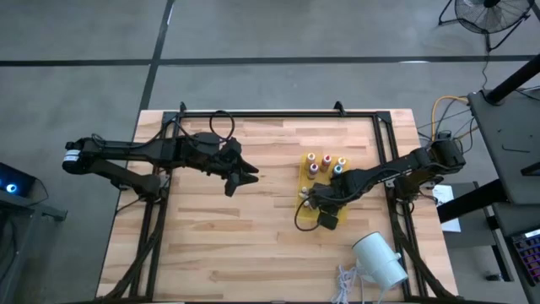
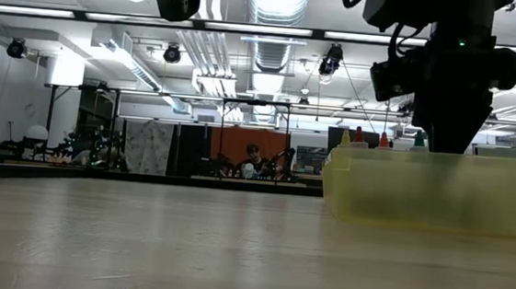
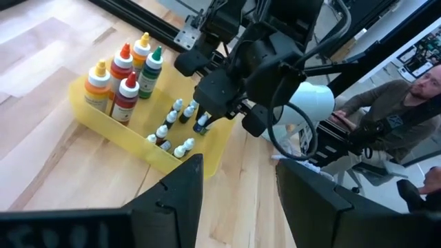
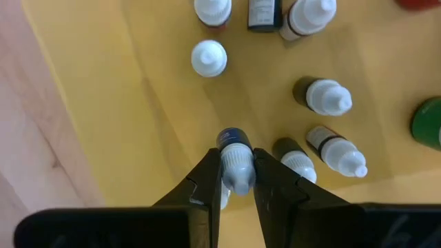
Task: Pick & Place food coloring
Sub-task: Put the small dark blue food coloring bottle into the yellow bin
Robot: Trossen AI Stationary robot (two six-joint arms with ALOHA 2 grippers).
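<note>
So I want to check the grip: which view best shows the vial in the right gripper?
The right wrist view: the vial sits between the right gripper fingers, seen close up. The left wrist view shows it small under the gripper, above the yellow tray. In the high and low views it is hidden.

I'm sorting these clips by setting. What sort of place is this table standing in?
Probably an industrial-style robotics lab or workshop: exposed ceiling ducts and strip lights overhead, a bare concrete floor around the wooden table, and a person seated at a workstation beside the rig.
</note>
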